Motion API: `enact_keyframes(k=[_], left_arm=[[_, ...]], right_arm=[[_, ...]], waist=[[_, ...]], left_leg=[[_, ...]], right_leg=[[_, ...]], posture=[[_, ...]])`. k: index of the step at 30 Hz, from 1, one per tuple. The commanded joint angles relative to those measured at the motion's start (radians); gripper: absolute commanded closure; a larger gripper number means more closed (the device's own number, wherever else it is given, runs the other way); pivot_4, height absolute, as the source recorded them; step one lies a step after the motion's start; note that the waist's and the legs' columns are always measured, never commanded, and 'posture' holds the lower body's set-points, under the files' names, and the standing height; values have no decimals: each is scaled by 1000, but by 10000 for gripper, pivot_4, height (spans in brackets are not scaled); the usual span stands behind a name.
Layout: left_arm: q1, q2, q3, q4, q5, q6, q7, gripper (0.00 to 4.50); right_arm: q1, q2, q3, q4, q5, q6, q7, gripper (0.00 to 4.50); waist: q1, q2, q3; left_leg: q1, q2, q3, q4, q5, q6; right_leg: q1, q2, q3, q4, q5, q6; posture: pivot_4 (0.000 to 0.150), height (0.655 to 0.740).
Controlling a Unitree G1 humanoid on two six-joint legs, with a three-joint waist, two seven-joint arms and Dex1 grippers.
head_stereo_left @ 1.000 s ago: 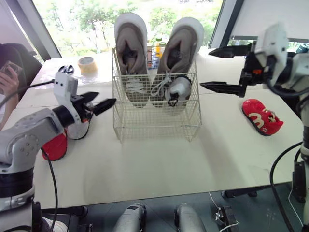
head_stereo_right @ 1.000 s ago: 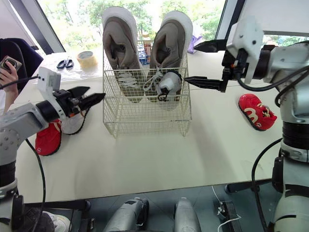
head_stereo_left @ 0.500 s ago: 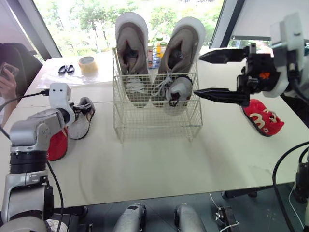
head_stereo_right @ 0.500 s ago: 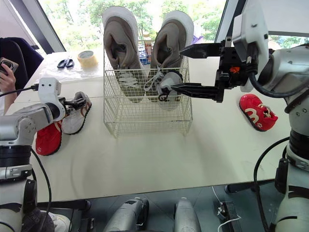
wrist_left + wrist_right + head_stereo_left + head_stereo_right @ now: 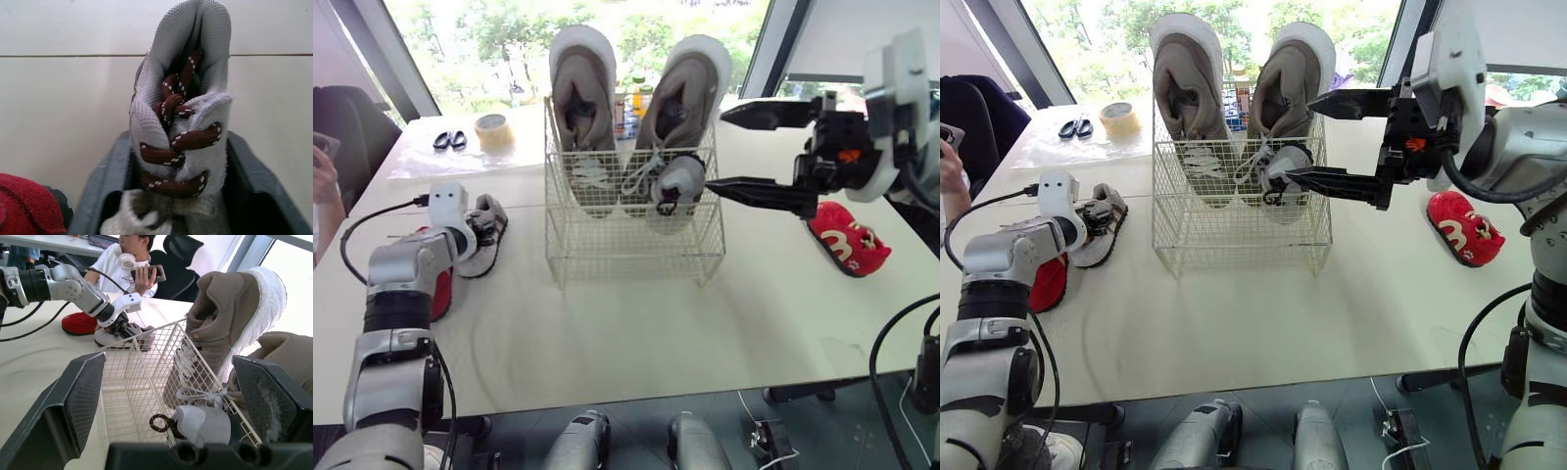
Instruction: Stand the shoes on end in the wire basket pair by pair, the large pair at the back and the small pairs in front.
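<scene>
The large pair (image 5: pixel 579 88) stands on end along the back of the basket (image 5: pixel 626 250), which sits mid-table toward the far edge. In the basket's front right corner one small grey shoe, the mate (image 5: pixel 677 181), stands upright against the right large shoe.

The other grey shoe (image 5: pixel 181 98) lies on the table (image 5: pixel 636 333) near the left edge, just beside a red shoe (image 5: pixel 438 294). The left claw (image 5: pixel 1087 217) is down on the grey shoe at its laced end; I cannot tell whether it has closed on it.

The right claw (image 5: pixel 715 149) hangs in the air at the basket's right side, spread wide and holding nothing, its lower finger close to the mate. A second red shoe (image 5: pixel 845 238) lies near the right edge.

The step in hand looks like finishing the first small pair by fetching the grey shoe. Next the left claw needs a firm hold and a lift clear of the red shoe. Then it must carry the grey shoe over the basket's front rim and set it on end in the free front left corner, beside the mate. The right claw is best kept clear of that path. The red pair, one shoe at each side of the table, is not yet begun.
</scene>
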Motion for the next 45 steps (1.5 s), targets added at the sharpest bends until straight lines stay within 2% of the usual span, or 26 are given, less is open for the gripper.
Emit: enact_keyframes(k=[1,4,8,10,13,18,25,30,35,39,45], left_arm=[[-50,-6,82,-97,-23,-53,8,41380],[-60,-65,158,-253,-60,-212,20,42472],[-46,-200,226,-471,-120,-397,55,42472],[-26,-253,220,-557,-154,-467,20,42472],[-2,-381,214,-628,-155,-708,-7,42472],[59,-491,104,-665,-103,-862,-58,42472],[90,-605,-25,-498,15,-1164,-147,42472],[91,-674,-103,-272,91,-1427,-223,42472],[65,-707,-108,-32,140,-1653,-236,42472],[48,-709,-95,117,154,-1770,-229,42472],[72,-709,-94,244,157,-1851,-221,42472]], right_arm=[[-5,-17,-33,-27,20,-2,-19,0],[-7,-12,-24,-22,20,-5,-27,0],[-27,1,-1,-1,13,-14,-27,0],[-37,9,13,8,10,-20,-23,0],[-53,21,33,24,2,-29,-22,0],[-72,21,56,42,-2,-37,-8,0],[-109,12,76,55,-5,-27,6,0],[-128,-5,78,47,1,0,5,0],[-138,-20,73,35,6,33,-4,0],[-144,-28,64,26,11,54,-16,0],[-135,-35,49,9,21,72,-34,0]], waist=[[3,0,0],[7,-2,1],[14,-3,2],[14,-3,2],[14,-3,2],[14,-3,2],[16,-4,2],[16,-4,2],[23,-4,2],[45,-3,1],[45,-1,-1]], left_leg=[[0,0,0,0,0,0],[-1,0,0,0,0,0],[-2,0,0,1,3,-5],[-2,0,1,1,3,-5],[-2,0,1,1,3,-5],[-2,0,2,1,3,-5],[-2,0,2,3,0,1],[-2,0,2,3,-1,2],[-2,0,2,3,-1,2],[-1,0,2,4,0,2],[4,-1,0,4,-1,2]], right_leg=[[0,0,0,0,0,0],[-1,0,0,0,0,0],[-1,-1,0,-1,0,0],[-1,-1,0,-1,0,0],[-1,-1,0,-1,0,0],[-1,0,0,-1,0,0],[1,0,-1,-1,0,0],[1,0,-1,-1,0,0],[1,0,-1,-2,0,0],[2,0,-1,-1,1,0],[9,0,-3,-2,1,0]], posture=[[1500,7400],[1500,7400],[1500,7400],[1500,7400],[1500,7400],[1500,7400],[1500,7400],[1500,7400],[1500,7400],[1500,7400],[1500,7400]])
